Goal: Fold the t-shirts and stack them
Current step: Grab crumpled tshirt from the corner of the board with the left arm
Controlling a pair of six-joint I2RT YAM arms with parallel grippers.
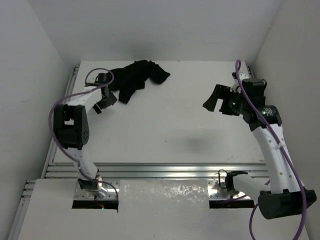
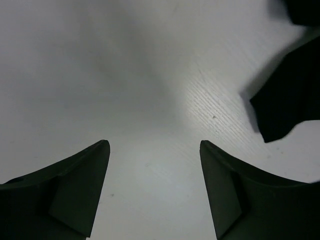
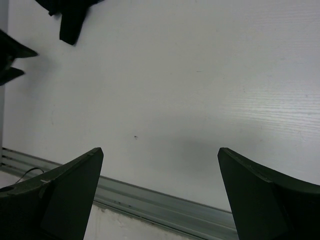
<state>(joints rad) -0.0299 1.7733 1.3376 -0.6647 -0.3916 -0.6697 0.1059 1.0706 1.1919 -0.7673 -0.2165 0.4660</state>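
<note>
T-shirt (image 1: 137, 79) lies crumpled at the table (image 1: 170, 135) far edge. Left gripper (image 1: 105, 103) is just beside it, fingers spread and empty. The right gripper (image 1: 215, 103) is well apart, likewise released.

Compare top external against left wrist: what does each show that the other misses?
Only top external: the whole crumpled t-shirt at the far left of the table, the left arm, the right arm, the open right pincer, the metal rail. Only left wrist: surface grain close up, seen through the gap of the open left pincer. Both: left pincer, table, part of the t-shirt.
</note>
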